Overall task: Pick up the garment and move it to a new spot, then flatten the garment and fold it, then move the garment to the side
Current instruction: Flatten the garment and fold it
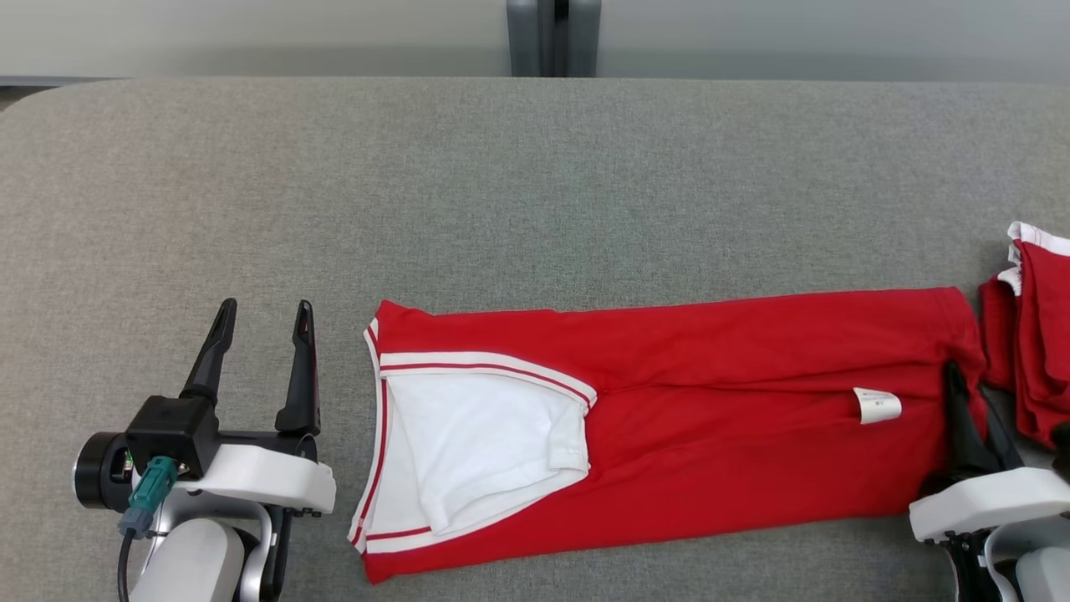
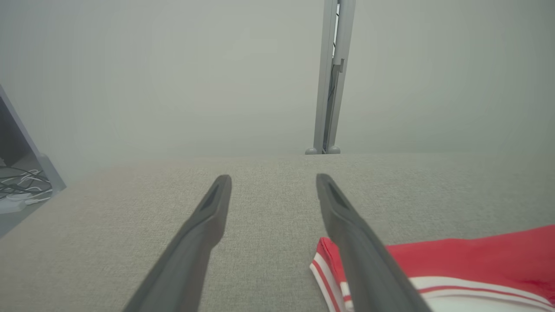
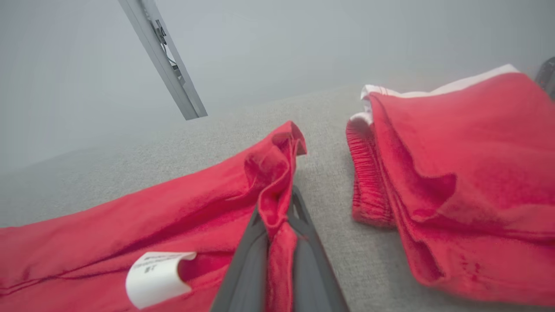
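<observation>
Right gripper [image 3: 277,208] is clenched on a pinched ridge of the red garment [image 1: 710,359]. The garment lies flat on the grey table [image 1: 501,167], stretching from those fingers toward the left gripper [image 1: 265,311]. Left gripper is released, fingers spread, just beside the garment's white-trimmed end. A folded red pile [image 1: 1032,334] sits near the right gripper's outer side.

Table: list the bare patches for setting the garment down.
Free: the far half of the table, between the red garment and the far edge; also the left end around the open left pincer. Crowded: the right end, where the right pincer pinches the garment beside a second red garment.
</observation>
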{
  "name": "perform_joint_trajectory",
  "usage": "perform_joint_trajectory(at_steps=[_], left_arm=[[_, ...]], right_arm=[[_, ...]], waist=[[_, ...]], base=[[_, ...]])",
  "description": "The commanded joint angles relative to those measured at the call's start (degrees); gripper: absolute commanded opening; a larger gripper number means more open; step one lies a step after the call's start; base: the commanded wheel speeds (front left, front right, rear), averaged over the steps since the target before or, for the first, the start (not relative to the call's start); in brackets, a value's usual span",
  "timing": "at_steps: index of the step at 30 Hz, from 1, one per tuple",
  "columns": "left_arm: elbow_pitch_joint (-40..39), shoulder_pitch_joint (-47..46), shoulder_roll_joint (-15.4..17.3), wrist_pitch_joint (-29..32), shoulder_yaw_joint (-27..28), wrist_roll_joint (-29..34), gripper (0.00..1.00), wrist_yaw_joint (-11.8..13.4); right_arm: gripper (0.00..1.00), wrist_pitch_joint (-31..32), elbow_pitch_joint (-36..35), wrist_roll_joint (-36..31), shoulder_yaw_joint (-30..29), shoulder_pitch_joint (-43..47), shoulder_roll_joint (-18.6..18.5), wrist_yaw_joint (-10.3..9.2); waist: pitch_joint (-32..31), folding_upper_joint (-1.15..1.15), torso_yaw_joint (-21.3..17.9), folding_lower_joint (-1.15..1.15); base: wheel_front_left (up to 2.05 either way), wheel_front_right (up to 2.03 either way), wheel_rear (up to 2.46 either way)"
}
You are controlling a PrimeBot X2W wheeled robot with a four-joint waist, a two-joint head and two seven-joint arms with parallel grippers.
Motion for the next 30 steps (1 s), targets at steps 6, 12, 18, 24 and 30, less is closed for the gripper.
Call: perform_joint_trajectory(at_steps=[6, 12, 18, 24, 30], left_arm=[[0.3, 0.7, -0.6, -0.2, 0.4, 0.4, 1.00, -0.1], [0.5, 1.0, -1.5, -0.2, 0.3, 0.7, 1.00, -0.5], [1.3, 1.0, -2.8, -0.2, -0.4, 0.6, 1.00, -1.2], [2.2, 0.2, -3.6, -0.2, -0.8, 1.2, 1.00, -2.0], [3.1, -1.1, -4.4, -0.2, -1.2, 2.0, 1.00, -3.0]], right_arm=[[0.00, 3.8, -13.4, -0.9, 6.3, 0.8, 1.2, -0.15], [0.00, 9.2, -24.0, 0.6, 20.2, 0.4, 3.5, -0.15], [0.00, 10.0, -22.7, 4.3, 32.7, -3.0, 4.5, -0.15], [0.00, 7.3, -16.1, 9.5, 39.7, -8.2, 4.7, -0.15], [0.00, 3.0, -6.7, 15.0, 46.8, -15.9, 4.7, -0.15]], waist=[[-1.5, 0.00, 0.4, 0.00], [-2.4, 0.00, 1.6, 0.00], [-2.6, 0.00, 4.4, 0.00], [-2.0, 0.00, 6.8, 0.00], [-0.3, 0.00, 9.5, 0.00]], base=[[0.00, 0.00, 0.00], [0.00, 0.00, 0.00], [0.00, 0.00, 0.00], [0.00, 0.00, 0.00], [0.00, 0.00, 0.00]])
